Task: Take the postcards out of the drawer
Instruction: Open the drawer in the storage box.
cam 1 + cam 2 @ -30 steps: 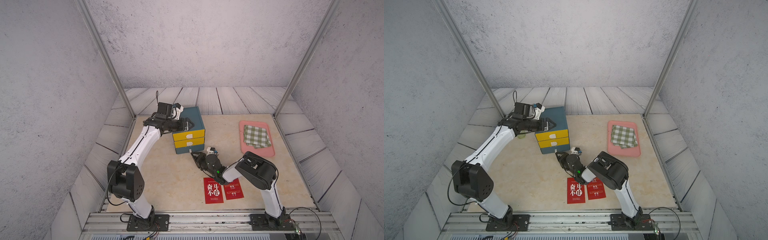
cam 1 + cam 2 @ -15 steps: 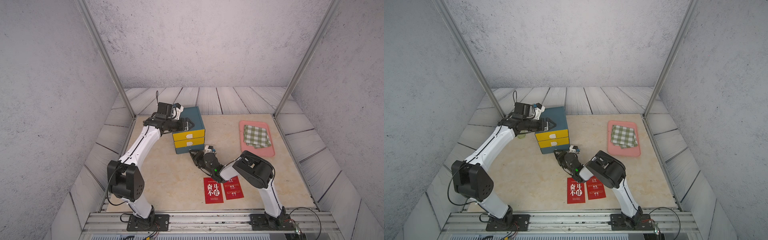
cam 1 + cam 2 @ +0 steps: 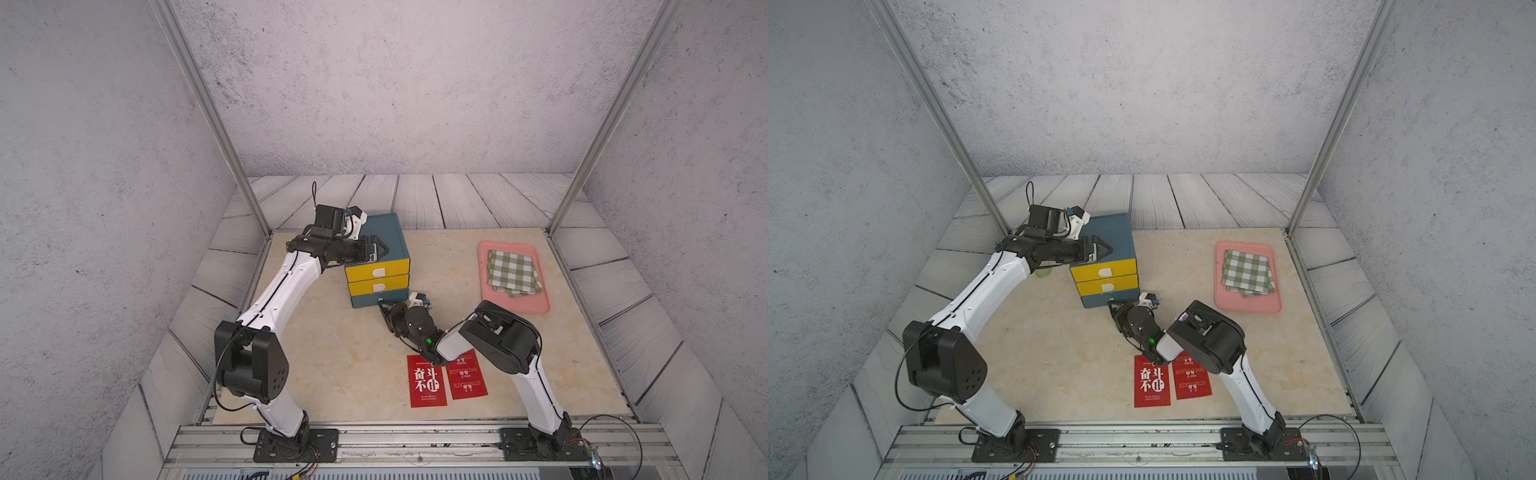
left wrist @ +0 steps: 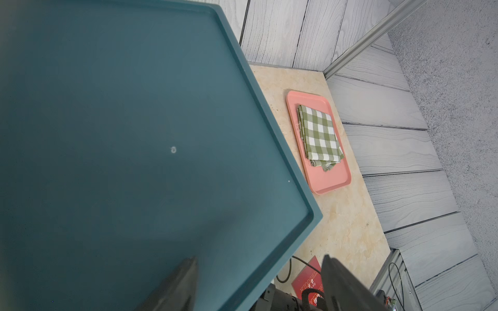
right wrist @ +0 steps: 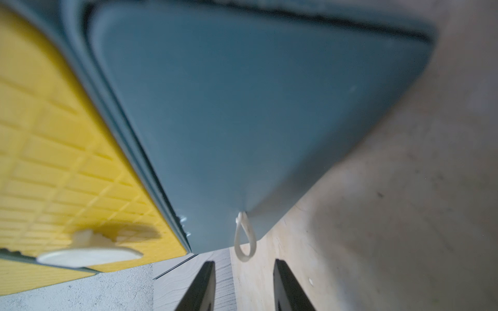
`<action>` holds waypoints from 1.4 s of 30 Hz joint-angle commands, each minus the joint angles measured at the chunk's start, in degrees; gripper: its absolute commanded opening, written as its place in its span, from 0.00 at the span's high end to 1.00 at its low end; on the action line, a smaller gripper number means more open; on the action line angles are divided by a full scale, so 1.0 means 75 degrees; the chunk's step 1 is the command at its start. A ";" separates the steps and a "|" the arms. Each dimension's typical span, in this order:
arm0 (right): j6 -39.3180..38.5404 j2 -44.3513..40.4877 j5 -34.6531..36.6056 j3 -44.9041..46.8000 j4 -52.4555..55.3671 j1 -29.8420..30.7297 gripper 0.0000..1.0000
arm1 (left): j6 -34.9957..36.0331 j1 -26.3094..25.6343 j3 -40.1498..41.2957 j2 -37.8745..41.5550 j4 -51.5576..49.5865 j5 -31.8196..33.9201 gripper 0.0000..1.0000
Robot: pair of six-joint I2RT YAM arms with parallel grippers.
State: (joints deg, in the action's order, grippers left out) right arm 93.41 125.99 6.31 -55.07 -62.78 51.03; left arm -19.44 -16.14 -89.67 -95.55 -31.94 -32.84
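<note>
Two red postcards (image 3: 427,380) (image 3: 467,376) lie flat side by side on the table near its front edge, in both top views; the corner of one postcard (image 4: 308,280) shows in the left wrist view. The teal drawer unit (image 3: 384,232) has two yellow drawers and a teal bottom drawer (image 3: 379,297). My right gripper (image 3: 384,309) is low at the bottom drawer, open. Its white pull loop (image 5: 243,258) hangs just at the fingertips, and nothing is gripped. My left gripper (image 3: 381,248) is open over the unit's top front corner.
A pink tray (image 3: 536,305) holding a folded green-and-white checked cloth (image 3: 513,272) sits at the table's right back. My right arm's elbow (image 3: 498,340) hangs over the far end of one postcard. Metal frame posts stand at both back corners.
My right gripper has crept a little closer to the bottom drawer's front. The left arm and the postcards have not moved.
</note>
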 commanded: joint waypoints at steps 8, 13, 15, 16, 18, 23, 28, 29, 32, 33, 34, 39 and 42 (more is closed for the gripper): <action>0.0154 0.0487 0.0294 -0.0251 -0.0214 -0.0066 0.65 | 0.0084 0.0066 0.0097 0.0186 -0.0442 -0.0005 0.22; 0.0328 0.0652 0.0342 -0.0335 -0.0393 -0.0100 0.69 | 0.0084 0.0066 0.0120 0.0189 -0.0464 -0.0048 0.22; 0.0352 0.0707 0.0355 -0.0392 -0.0436 -0.0100 0.70 | 0.0096 0.0066 0.0125 0.0201 -0.0477 -0.0028 0.22; 0.0354 0.0729 0.0337 -0.0424 -0.0430 -0.0110 0.70 | 0.0096 0.0066 0.0125 0.0205 -0.0476 -0.0029 0.22; 0.0354 0.0742 0.0309 -0.0473 -0.0396 -0.0110 0.72 | 0.0108 0.0066 0.0123 0.0212 -0.0475 -0.0017 0.22; 0.0368 0.0740 0.0365 -0.0440 -0.0390 -0.0106 0.77 | 0.0119 0.0066 0.0131 0.0222 -0.0488 -0.0016 0.22; 0.0386 0.0732 0.0390 -0.0415 -0.0422 -0.0135 0.85 | 0.0120 0.0063 0.0149 0.0214 -0.0487 -0.0016 0.22; 0.0384 0.0732 0.0378 -0.0427 -0.0427 -0.0146 0.87 | 0.0120 0.0066 0.0143 0.0212 -0.0487 -0.0016 0.22; 0.0367 0.0732 0.0319 -0.0439 -0.0401 -0.0184 0.92 | 0.0119 0.0066 0.0150 0.0212 -0.0487 -0.0004 0.22; 0.0366 0.0710 0.0313 -0.0418 -0.0395 -0.0187 0.94 | 0.0128 0.0066 0.0145 0.0207 -0.0499 -0.0005 0.22; 0.0363 0.0677 0.0279 -0.0392 -0.0398 -0.0194 0.95 | 0.0131 0.0066 0.0149 0.0201 -0.0499 0.0002 0.22; 0.0387 0.0349 0.0121 0.0065 -0.0478 -0.0183 0.98 | 0.0178 0.0066 0.0077 0.0124 -0.0559 0.0004 0.22; 0.0350 -0.0039 0.0080 0.0524 -0.0461 -0.0176 0.98 | 0.0172 0.0066 0.0039 0.0072 -0.0536 -0.0010 0.22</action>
State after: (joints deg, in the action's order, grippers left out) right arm 96.05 128.90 6.87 -54.39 -67.88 50.11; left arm -19.03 -16.12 -89.67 -95.04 -33.28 -32.84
